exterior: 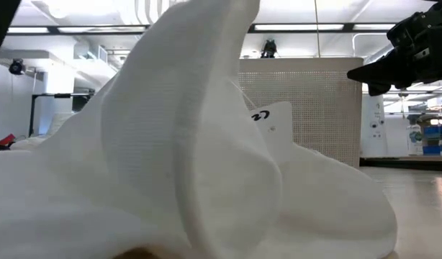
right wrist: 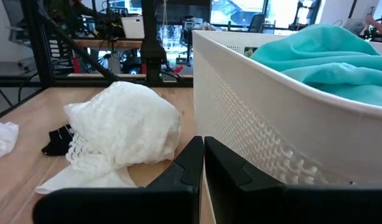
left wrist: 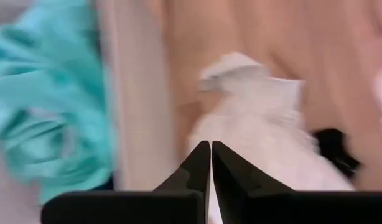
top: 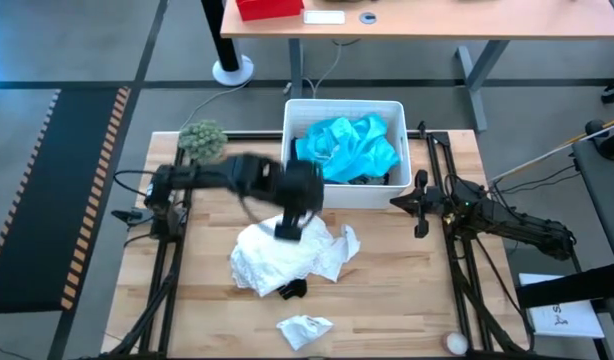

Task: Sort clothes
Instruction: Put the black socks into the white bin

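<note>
- Nearest the front edge of the worktop (top: 407,310) we see a small white sock (top: 304,330) lying loose, not yet sorted
- Just behind it a small black item (top: 293,290) touches the rim of the white garment (top: 277,255), which lies heaped mid-worktop
- The left claw (top: 287,228) is over that heap with its fingers pressed together; we cannot tell whether any cloth is pinched between them
- The right claw (top: 420,215), closed and empty, waits beside the bin's right wall
- Farthest back, the turquoise garment (top: 349,145) already lies in the white bin (top: 292,130), so we judge the sorting partly done
- Only the high view shows the fuzzy green ball (top: 202,139) at the far left; the low view is filled by white cloth, while the right wrist view shows the garment's lace edge
</note>
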### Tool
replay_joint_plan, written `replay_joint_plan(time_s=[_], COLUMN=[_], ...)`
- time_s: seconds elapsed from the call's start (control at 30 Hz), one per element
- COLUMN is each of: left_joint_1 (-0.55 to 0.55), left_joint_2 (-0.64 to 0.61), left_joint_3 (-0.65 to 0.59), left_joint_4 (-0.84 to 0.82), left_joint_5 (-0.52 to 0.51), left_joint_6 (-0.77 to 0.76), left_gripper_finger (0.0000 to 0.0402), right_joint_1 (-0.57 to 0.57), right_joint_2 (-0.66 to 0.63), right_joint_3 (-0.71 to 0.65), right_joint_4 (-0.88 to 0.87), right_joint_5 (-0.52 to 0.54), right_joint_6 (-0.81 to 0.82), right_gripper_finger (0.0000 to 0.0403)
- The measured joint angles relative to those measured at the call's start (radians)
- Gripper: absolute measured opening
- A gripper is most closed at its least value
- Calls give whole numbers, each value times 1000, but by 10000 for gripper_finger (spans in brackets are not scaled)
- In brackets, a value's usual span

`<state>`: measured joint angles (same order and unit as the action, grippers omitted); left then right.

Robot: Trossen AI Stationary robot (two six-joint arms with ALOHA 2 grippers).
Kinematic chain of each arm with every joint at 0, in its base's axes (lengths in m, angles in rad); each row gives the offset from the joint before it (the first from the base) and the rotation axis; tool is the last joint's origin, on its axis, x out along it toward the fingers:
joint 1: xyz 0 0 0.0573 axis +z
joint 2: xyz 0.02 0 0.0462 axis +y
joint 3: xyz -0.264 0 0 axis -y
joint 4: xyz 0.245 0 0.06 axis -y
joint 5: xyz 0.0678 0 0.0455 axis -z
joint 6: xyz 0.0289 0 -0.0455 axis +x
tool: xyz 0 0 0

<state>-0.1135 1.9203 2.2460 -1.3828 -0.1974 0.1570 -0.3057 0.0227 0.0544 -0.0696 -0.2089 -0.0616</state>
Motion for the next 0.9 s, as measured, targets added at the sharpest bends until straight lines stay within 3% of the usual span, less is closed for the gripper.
replay_joint_plan(time_s=[0.2,0.37,0.53,0.7,0.9], left_joint_1=[-202,-311,-370,-414,-470], left_joint_2=[-31,-94,-197,-270,-275], left_joint_3=[-156,-407,-708,-993,-1182], left_joint_4=[19,100,385,740,988], left_joint_5=[-67,-100,-93,28,41], left_joint_6=[-132,-272,-351,-355,-380], left_gripper_finger=[1,0,0,4,36], right_joint_1=[0,0,0,0,0], right_joint_2=[0,0,0,0,0], right_joint_3=[0,0,0,0,0], right_joint_4=[0,0,0,0,0], right_joint_5=[0,0,0,0,0], right_joint_6=[1,1,1,0,0], right_gripper_finger=[0,0,0,0,0])
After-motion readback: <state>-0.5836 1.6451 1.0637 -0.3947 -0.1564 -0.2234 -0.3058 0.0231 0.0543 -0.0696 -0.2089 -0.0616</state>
